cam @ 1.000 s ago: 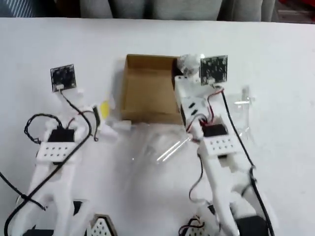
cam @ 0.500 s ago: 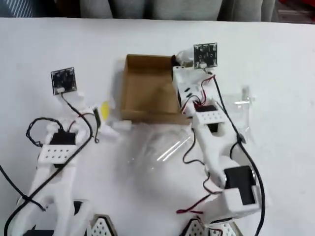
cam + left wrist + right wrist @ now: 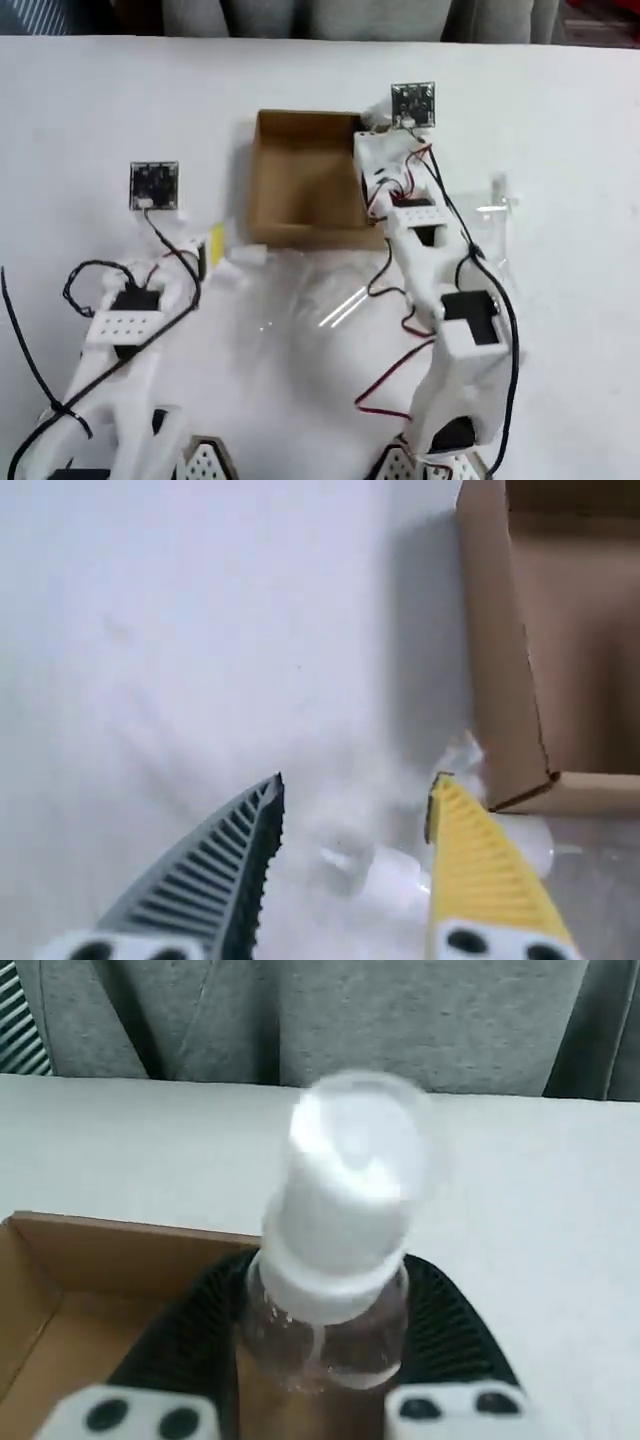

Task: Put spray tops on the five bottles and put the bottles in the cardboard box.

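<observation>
My right gripper (image 3: pixel 325 1305) is shut on a clear bottle (image 3: pixel 325 1345) that wears a white spray top (image 3: pixel 335 1220) under a clear cap. It holds the bottle upright over the right wall of the cardboard box (image 3: pixel 300 180), seen in the high view as the right gripper (image 3: pixel 372 125). The box floor (image 3: pixel 60 1350) lies below and to one side. My left gripper (image 3: pixel 357 785) stands open above the table by the box's near left corner (image 3: pixel 520 780). A white spray top (image 3: pixel 395 880) lies between its grey and yellow fingers. From above, the left gripper (image 3: pixel 210 248) is next to that spray top (image 3: pixel 245 257).
Clear plastic (image 3: pixel 330 300) lies crumpled on the table in front of the box. More clear items, seemingly bottles (image 3: pixel 490 215), stand right of the right arm. Loose cables hang off both arms. The table's far side is bare white.
The right arm has stretched away from its base, carrying the bottle farther along the box's right wall. The left arm has shifted slightly toward the box.
</observation>
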